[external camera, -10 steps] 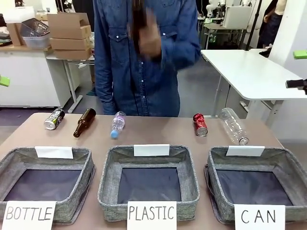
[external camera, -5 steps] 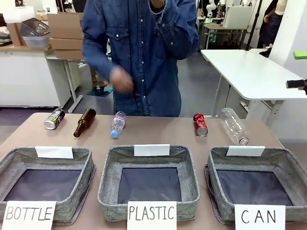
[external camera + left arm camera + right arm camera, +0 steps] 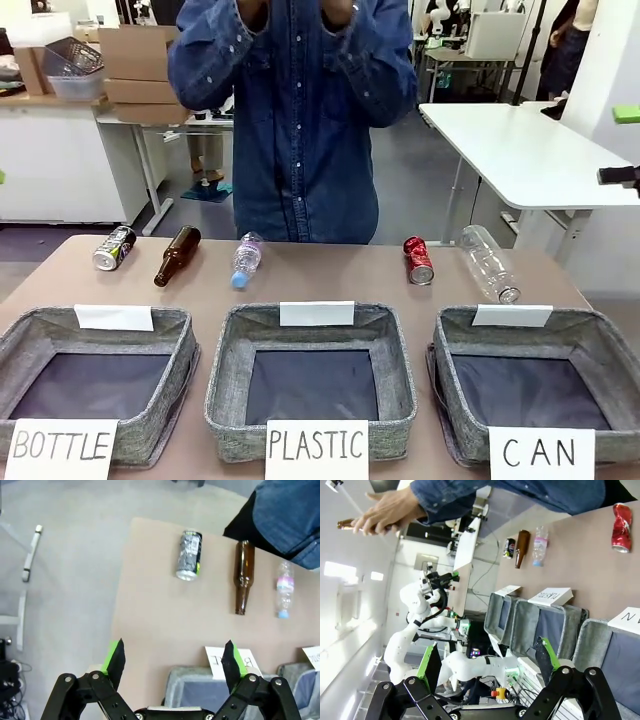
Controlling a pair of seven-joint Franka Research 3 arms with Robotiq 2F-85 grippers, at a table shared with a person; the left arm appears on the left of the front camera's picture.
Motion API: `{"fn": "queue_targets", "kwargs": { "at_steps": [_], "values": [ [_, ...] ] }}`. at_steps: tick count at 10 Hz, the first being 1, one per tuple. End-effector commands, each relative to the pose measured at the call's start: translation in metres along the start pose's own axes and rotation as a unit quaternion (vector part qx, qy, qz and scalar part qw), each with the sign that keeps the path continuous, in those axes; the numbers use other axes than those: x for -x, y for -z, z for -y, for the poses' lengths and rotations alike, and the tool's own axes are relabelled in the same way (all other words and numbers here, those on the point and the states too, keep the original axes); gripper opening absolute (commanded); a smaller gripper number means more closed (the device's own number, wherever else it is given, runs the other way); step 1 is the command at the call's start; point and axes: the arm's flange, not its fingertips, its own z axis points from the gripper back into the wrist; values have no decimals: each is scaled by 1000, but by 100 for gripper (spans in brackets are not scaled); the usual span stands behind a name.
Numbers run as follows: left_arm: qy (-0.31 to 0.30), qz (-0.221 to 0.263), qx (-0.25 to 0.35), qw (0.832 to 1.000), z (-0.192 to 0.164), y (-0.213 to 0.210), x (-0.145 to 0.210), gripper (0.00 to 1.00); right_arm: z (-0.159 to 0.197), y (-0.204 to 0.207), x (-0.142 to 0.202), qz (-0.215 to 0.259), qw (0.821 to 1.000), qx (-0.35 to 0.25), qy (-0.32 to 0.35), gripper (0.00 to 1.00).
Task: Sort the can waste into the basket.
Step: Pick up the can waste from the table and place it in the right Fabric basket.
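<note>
A brown table [image 3: 330, 278] is seen from the robot's side, with a grey woven basket [image 3: 600, 345] signed "CAN" near its right front corner. The basket's dark floor is bare.

The red can [image 3: 417, 260] lies on its side on the table just beyond the CAN basket's far left corner, not touching it. A large clear plastic bottle [image 3: 487, 263] lies just beyond the CAN basket's far rim, right of the red can.

The "PLASTIC" basket [image 3: 225, 370] stands just left of the CAN basket, and the "BOTTLE" basket [image 3: 30, 330] is one place further left. Further left of the CAN basket, in the same far row as the red can, lie a small clear bottle [image 3: 245, 260], then a brown glass bottle [image 3: 176, 256], and furthest away the dark can [image 3: 113, 248].

A person in a denim shirt [image 3: 300, 120] stands across the table from the CAN basket, hands raised.

The left gripper [image 3: 173, 647] hangs high above the table, well left of the CAN basket, jaws wide apart and empty. The right gripper [image 3: 489, 647] is up over the CAN basket's side, jaws also apart and empty.
</note>
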Motion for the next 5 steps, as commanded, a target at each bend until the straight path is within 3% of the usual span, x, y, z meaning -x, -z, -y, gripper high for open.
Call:
{"fn": "queue_targets", "kwargs": {
  "at_steps": [1, 2, 4, 5],
  "values": [
    [28, -6, 21, 999, -19, 20, -39, 100, -2, 1, -5, 3, 1000, -12, -14, 100],
    [67, -25, 87, 994, -33, -5, -22, 100, -2, 1, -5, 3, 1000, -12, -14, 100],
    [37, 74, 220, 972, -111, -98, 62, 100, -2, 1, -5, 3, 1000, -12, -14, 100],
    [52, 96, 298, 948, -158, -126, 101, 100, -2, 1, -5, 3, 1000, -12, -14, 100]
  ]
}}
